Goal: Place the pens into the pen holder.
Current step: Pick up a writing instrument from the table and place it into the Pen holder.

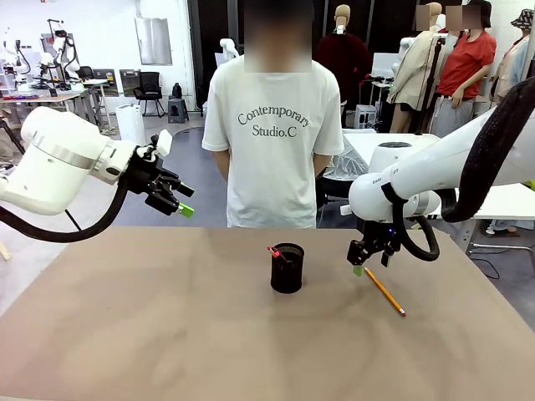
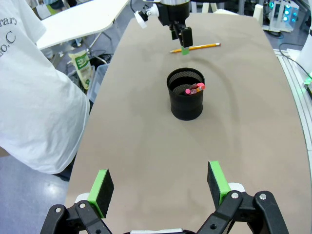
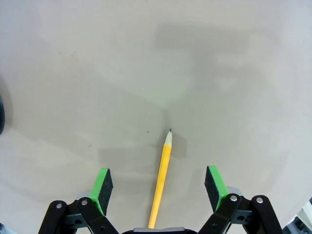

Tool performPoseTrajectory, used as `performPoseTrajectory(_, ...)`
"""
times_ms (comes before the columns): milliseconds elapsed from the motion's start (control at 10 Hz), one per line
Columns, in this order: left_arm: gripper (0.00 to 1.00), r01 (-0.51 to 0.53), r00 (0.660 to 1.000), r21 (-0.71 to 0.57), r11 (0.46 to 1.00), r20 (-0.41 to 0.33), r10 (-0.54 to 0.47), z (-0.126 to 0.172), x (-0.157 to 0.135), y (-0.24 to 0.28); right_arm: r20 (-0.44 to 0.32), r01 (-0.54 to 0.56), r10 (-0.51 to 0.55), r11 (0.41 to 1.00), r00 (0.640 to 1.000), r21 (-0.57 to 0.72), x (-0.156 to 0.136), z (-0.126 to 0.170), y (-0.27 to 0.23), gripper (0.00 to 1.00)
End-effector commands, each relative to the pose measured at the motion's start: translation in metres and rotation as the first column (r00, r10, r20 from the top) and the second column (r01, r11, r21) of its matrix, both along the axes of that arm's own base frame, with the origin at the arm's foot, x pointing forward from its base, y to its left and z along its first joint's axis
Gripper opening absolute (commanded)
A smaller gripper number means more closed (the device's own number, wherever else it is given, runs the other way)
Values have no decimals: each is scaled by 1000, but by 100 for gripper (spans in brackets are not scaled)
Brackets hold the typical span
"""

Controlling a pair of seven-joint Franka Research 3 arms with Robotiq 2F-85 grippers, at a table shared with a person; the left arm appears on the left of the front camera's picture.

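On the matte brown tabletop (image 1: 167,334) stands the small black wire-mesh cylinder pen holder (image 1: 287,268), its round rim open, with a black pen with a red end (image 2: 188,90) and a reddish-brown pencil (image 2: 198,87) leaning inside it. A slim orange-yellow wooden pencil (image 3: 162,178) with a sharpened dark tip lies flat on the table near the holder, on the robot's right side. The right gripper (image 3: 158,187) hangs low over this pencil with its green-padded jaws spread wide on either side of it, gripping nothing, while the left gripper (image 1: 175,199) hovers high above the table, equally wide and empty.
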State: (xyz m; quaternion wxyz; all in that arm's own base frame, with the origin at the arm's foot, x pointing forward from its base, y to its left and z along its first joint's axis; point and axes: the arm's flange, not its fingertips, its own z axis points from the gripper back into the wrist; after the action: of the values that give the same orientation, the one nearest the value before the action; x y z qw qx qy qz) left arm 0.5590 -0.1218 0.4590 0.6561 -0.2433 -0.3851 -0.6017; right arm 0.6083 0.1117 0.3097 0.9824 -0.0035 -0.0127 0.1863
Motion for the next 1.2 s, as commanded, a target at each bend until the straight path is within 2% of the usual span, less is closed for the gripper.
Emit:
performPoseTrajectory(0, 100, -1, 1000, 4, 1000, 1, 1, 0, 0, 1, 3, -2, 2, 1000, 1000, -8, 0, 1, -2, 100)
performPoseTrajectory(800, 100, -1, 1000, 4, 1000, 1, 1, 0, 0, 1, -18, 41, -41, 999, 999, -25, 11, -21, -10, 100)
performPoseTrajectory(1100, 100, -1, 1000, 4, 1000, 1, 1, 0, 0, 1, 5, 7, -7, 1000, 1000, -2, 9, -21, -9, 100)
